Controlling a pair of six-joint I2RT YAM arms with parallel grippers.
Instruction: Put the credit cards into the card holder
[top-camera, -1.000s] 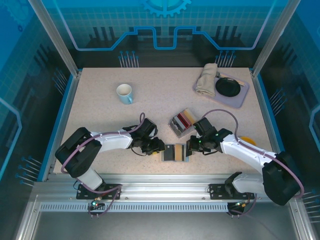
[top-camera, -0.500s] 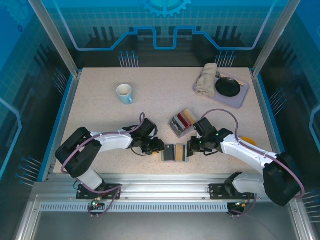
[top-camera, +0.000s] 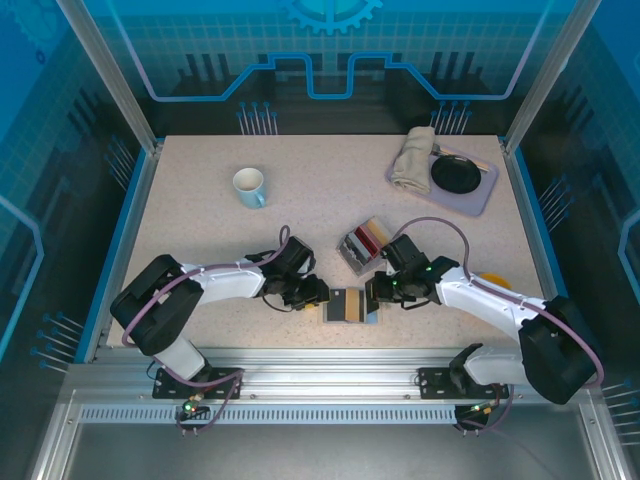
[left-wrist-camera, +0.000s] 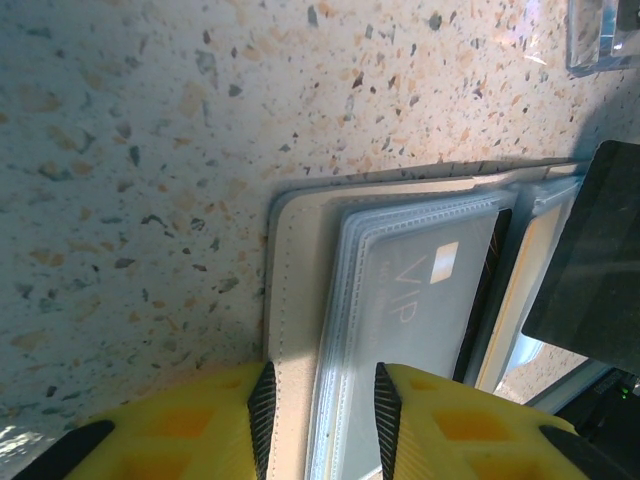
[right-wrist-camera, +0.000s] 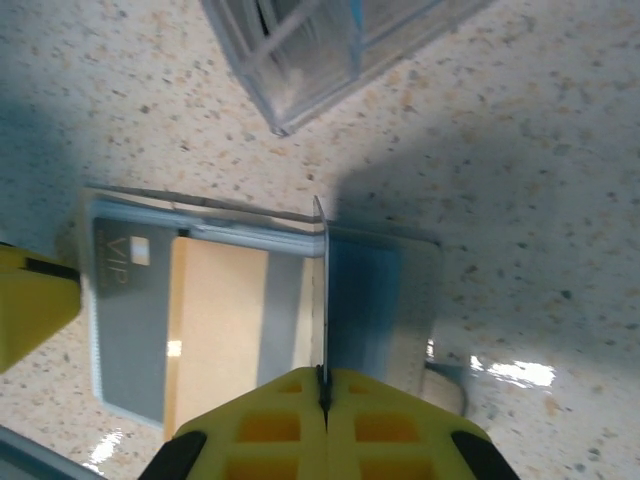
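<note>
Hands from both arms meet at the card holder (top-camera: 350, 306), which lies open and flat on the speckled desk (top-camera: 200, 240) near its front edge, midway between the two arm bases. The left hand (top-camera: 318, 293) comes in from the holder's left side. In the left wrist view its yellow fingers (left-wrist-camera: 262, 400) sit on either side of the holder's beige cover edge (left-wrist-camera: 300, 300), with the left hand (left-wrist-camera: 320, 390) still open around that flap. Just inside the flap a grey card marked VIP (left-wrist-camera: 420, 300) lies in a clear sleeve. The right hand (top-camera: 372, 291) is at the holder's right side. In the right wrist view its fingers are pressed together on a dark card (right-wrist-camera: 323, 290), held on edge so that it reads as a thin line above the right hand (right-wrist-camera: 322, 385). That edge stands over the middle of the open holder (right-wrist-camera: 370, 300), between a tan card (right-wrist-camera: 215, 310) on one side and a bluish sleeve on the other, with the VIP card (right-wrist-camera: 128, 300) further left. The left wrist camera sees the same dark card (left-wrist-camera: 595, 260) as a tilted black panel over the holder's far half. Just behind the holder a clear box (top-camera: 363, 243) holds more credit cards (top-camera: 368, 238) standing on edge. A mug (top-camera: 249, 186) stands well apart at the left rear, and a tray (top-camera: 478, 195) with a folded cloth (top-camera: 412, 160) and a black dish (top-camera: 456, 174) sits at the right rear.
</note>
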